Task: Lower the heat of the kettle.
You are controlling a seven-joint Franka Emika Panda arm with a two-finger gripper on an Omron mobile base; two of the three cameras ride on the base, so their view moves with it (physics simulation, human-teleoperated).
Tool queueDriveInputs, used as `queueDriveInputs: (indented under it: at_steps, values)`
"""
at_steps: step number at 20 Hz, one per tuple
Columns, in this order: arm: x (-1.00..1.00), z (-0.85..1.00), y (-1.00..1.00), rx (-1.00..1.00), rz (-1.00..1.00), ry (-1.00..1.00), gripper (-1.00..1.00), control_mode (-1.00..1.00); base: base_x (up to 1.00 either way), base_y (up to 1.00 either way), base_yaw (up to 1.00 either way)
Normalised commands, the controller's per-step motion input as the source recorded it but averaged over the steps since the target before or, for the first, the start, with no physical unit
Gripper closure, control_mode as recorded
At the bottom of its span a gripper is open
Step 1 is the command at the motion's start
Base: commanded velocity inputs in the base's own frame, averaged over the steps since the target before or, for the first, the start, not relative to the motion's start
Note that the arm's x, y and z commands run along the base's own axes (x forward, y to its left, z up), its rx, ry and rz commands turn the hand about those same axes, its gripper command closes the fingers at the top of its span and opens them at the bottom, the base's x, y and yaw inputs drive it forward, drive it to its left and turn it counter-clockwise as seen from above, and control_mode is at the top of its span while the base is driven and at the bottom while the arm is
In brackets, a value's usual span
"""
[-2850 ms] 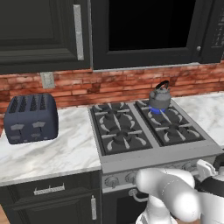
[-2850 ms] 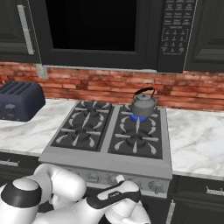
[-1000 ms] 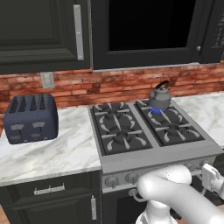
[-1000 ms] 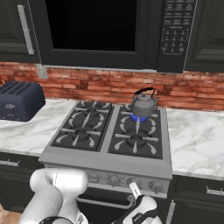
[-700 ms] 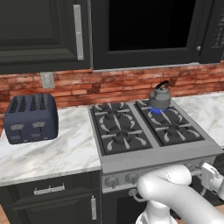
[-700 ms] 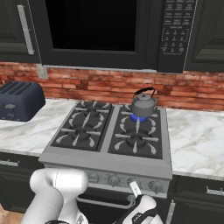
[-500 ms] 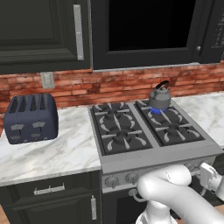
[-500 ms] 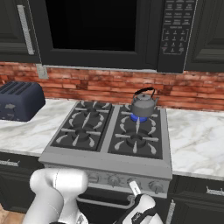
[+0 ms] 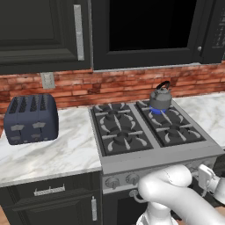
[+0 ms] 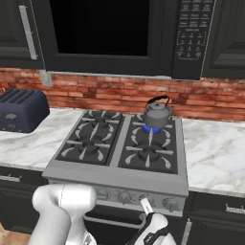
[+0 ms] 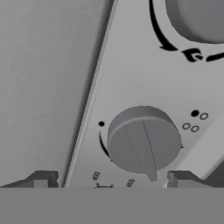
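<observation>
Closing in on a stove knob (image 11: 143, 139), the pincer (image 11: 111, 179) stands spread wide, one dark tip on either side of it, nothing pinched yet. The kettle (image 9: 160, 97) sits on the back right burner over a blue flame (image 9: 159, 111), so the turning down looks still to do. Kettle: rounded grey metal, thin black arched handle. Knob: smooth grey disc with a raised ridge

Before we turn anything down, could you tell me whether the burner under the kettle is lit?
On. A blue flame shows at the base of the kettle on the stove's rear right burner, in both base views.
</observation>
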Motion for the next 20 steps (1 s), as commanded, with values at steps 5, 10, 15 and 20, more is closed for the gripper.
queueDriveInputs:
  at_steps: [5, 10, 15, 20]
  values:
    - [0.15, 0.00, 0.00, 0.00, 0.00, 0.00, -1.00, -1.00, 0.00, 0.00, 0.00]
    - [0.12, -0.01, 0.00, 0.00, 0.00, 0.00, -1.00, -1.00, 0.00, 0.00, 0.00]
    - [0.09, -0.11, 0.00, 0.00, 0.00, 0.00, -1.00, -1.00, 0.00, 0.00, 0.00]
    - [0.10, -0.13, 0.00, 0.00, 0.00, 0.00, -1.00, -1.00, 0.00, 0.00, 0.00]
